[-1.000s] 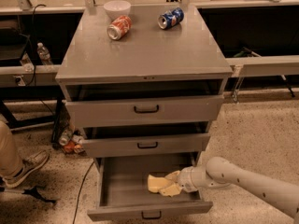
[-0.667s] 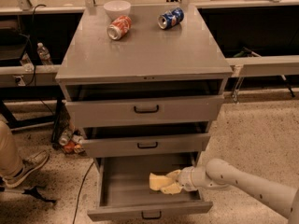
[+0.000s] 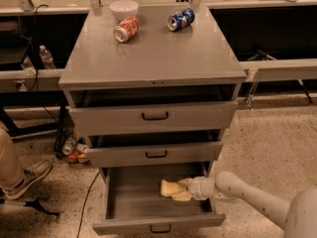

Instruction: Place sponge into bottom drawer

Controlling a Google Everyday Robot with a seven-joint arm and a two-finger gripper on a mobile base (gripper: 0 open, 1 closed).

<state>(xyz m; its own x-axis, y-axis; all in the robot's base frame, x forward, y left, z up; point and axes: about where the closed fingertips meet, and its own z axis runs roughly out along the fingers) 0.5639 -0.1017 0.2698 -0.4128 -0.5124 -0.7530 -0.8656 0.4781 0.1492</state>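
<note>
- Camera view: end effector (image 3: 184, 190) inside the open bottom drawer (image 3: 133, 198), reaching in from the right.
- Closed on the sponge (image 3: 167, 187), with the sponge's free end sticking out just left of the end effector, over the drawer floor.
- Far above the end effector, on the table (image 3: 158, 56): red can (image 3: 126, 29), blue can (image 3: 180, 19), white bowl (image 3: 124, 8).
- Well to its left, a shoe (image 3: 29, 177) on the floor.

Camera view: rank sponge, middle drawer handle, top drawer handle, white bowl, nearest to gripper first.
Gripper sits in the open grey bottom drawer.
1. Pale-yellow foam sponge, in its grip.
2. Black middle-drawer handle, just above.
3. Black top-drawer handle, higher.
4. White bowl, cabinet top, rear.
</note>
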